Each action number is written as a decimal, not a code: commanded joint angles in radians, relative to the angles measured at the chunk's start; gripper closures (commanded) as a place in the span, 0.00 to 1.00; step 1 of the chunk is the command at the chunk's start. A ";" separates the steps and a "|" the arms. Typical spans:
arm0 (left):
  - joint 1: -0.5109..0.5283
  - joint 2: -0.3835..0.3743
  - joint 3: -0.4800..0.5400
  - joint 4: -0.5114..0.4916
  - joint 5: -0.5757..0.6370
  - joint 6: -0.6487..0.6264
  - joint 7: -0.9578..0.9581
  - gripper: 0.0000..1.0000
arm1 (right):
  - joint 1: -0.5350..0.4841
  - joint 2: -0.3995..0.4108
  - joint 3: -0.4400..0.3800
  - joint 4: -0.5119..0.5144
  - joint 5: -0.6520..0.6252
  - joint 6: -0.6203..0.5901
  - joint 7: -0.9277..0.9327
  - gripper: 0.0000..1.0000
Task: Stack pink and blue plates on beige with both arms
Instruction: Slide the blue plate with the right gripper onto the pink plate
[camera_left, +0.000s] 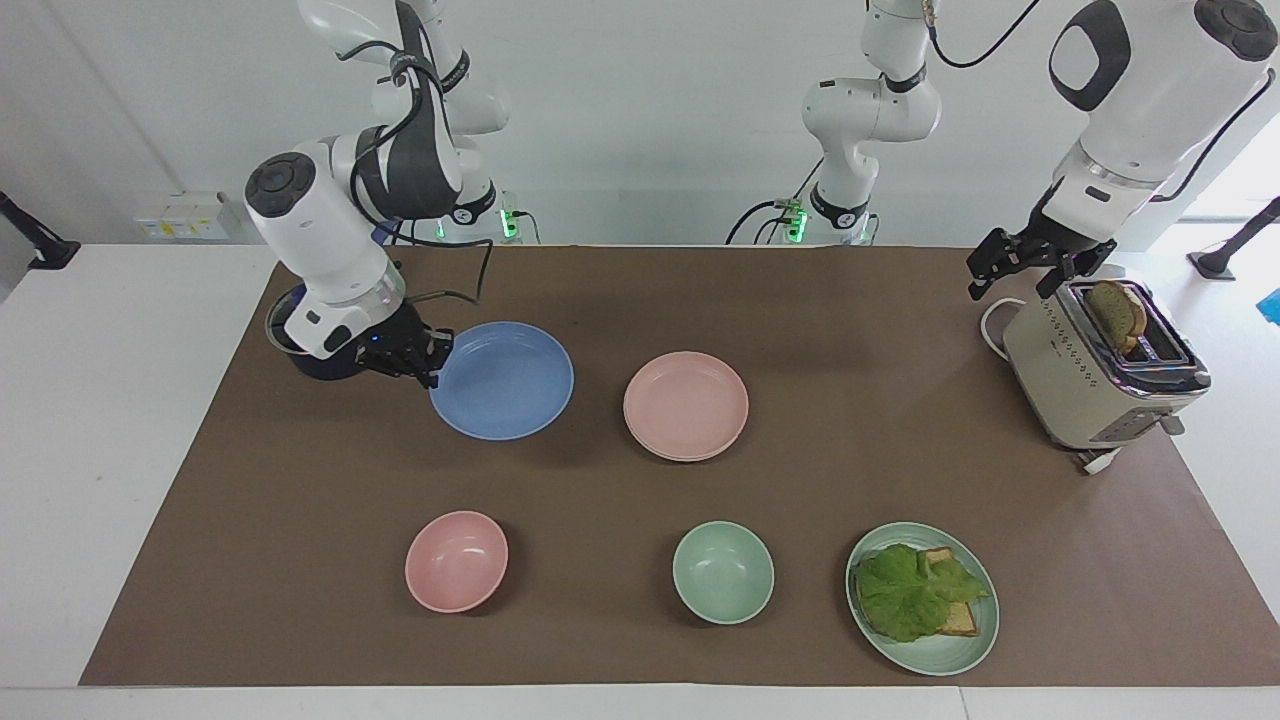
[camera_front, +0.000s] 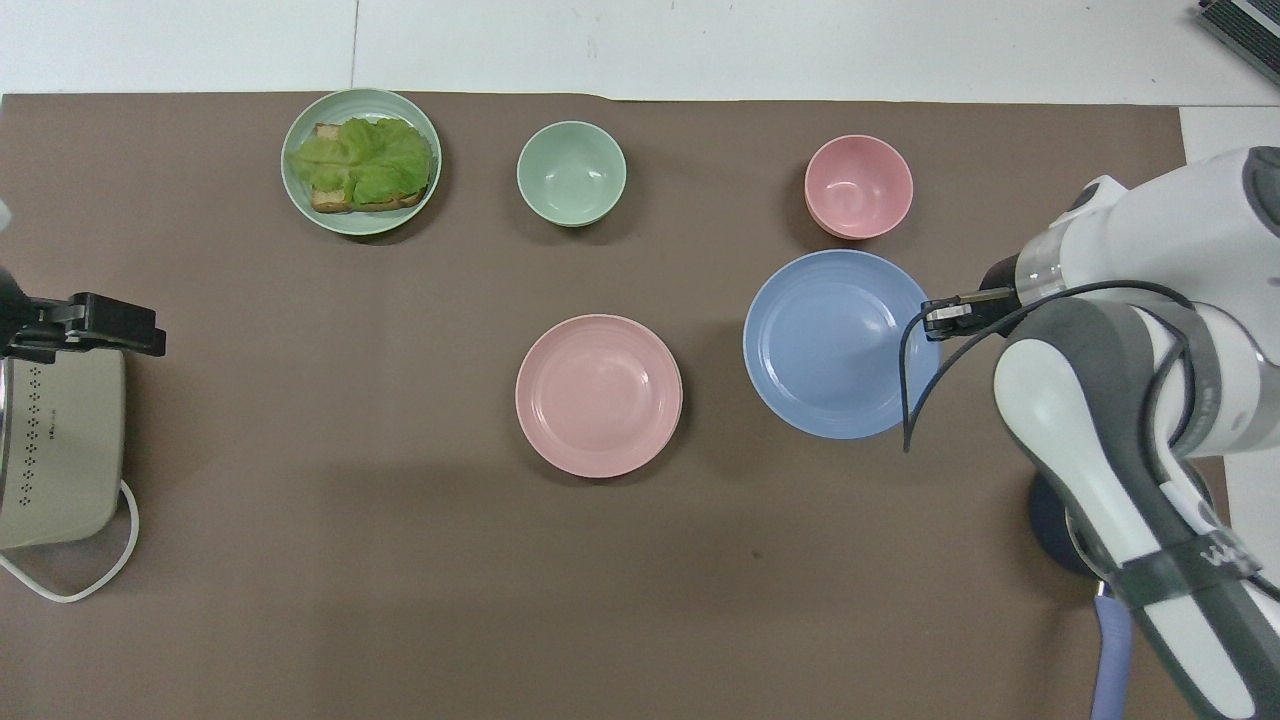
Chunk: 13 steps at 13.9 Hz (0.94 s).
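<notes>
right gripper (camera_left: 428, 362) clamped on rim of blue plate (camera_left: 503, 381), plate raised above mat beside pink plate (camera_left: 686, 405), toward right arm's end. pink plate lies flat on beige plate (camera_left: 690, 455), only its rim peeking out beneath. left gripper (camera_left: 1012, 262) waits with fingers spread over toaster (camera_left: 1085, 385).

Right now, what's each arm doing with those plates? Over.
Right gripper shut on blue plate's rim, plate raised beside pink plate. Left gripper open, waiting over toaster. Nothing between the plates.
</notes>
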<state>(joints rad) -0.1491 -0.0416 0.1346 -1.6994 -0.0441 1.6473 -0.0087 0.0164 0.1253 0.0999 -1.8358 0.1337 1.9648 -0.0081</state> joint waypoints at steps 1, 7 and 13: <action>0.006 -0.006 -0.006 0.003 0.018 -0.014 0.009 0.00 | 0.060 0.005 0.012 0.023 0.003 -0.006 0.120 1.00; 0.006 -0.006 -0.006 0.003 0.020 -0.014 0.007 0.00 | 0.190 0.004 0.014 0.029 0.018 0.023 0.318 1.00; 0.006 -0.006 -0.006 0.003 0.020 -0.014 0.009 0.00 | 0.319 0.053 0.015 0.024 0.020 0.100 0.470 1.00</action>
<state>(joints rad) -0.1491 -0.0416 0.1346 -1.6994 -0.0441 1.6473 -0.0087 0.3031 0.1466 0.1129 -1.8194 0.1342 2.0279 0.4151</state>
